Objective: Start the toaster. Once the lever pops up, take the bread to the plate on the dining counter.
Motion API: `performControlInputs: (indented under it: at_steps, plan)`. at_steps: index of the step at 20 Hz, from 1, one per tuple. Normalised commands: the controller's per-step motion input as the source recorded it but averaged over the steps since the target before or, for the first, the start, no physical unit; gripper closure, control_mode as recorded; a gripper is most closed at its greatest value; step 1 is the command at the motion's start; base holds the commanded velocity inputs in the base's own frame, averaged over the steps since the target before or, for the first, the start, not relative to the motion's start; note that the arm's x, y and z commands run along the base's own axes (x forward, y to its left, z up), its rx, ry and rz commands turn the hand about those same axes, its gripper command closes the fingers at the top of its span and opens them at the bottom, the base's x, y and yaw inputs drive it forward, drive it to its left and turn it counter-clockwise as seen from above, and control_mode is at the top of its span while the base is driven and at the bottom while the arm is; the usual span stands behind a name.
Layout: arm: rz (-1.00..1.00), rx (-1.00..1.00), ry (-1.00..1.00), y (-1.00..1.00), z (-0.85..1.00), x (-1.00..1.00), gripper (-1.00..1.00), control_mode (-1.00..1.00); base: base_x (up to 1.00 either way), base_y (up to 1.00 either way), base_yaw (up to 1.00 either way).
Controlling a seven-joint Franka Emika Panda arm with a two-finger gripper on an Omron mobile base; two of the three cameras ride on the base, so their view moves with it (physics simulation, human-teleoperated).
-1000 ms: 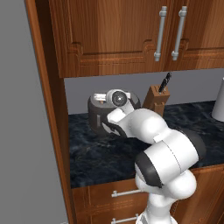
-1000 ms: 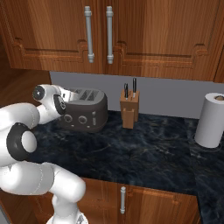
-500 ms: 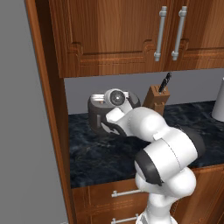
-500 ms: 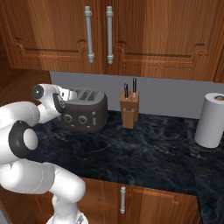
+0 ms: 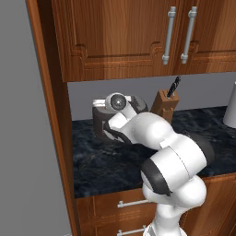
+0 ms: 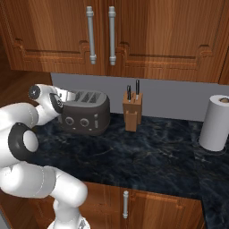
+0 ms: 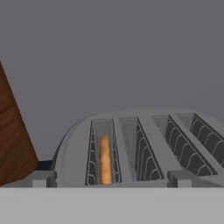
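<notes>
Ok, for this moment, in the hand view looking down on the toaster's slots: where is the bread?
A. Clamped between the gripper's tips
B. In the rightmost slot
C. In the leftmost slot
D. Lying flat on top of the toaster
C. In the hand view the tan-orange bread stands on edge inside the leftmost slot of the toaster, while the other slots beside it show bare wire guides.
</notes>
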Motion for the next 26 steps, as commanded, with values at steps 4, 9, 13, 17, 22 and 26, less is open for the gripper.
performControlInputs:
  at_steps: [4,9,13,17,22,26]
  plan:
    - [0.01,0.00,0.00,0.00,0.00,0.04,-1.00,-1.00,0.00,0.00,0.00]
    - [0.06,0.00,0.00,0.00,0.00,0.07,-1.00,-1.00,0.00,0.00,0.00]
    - [0.10,0.00,0.00,0.00,0.00,0.06,-1.00,-1.00,0.00,0.00,0.00]
    - [0.04,0.00,0.00,0.00,0.00,0.01,-1.00,-1.00,0.00,0.00,0.00]
    - [0.00,0.00,0.00,0.00,0.00,0.00,-1.00,-1.00,0.00,0.00,0.00]
    - [0.00,0.00,0.00,0.00,0.00,0.00,-1.00,-1.00,0.00,0.00,0.00]
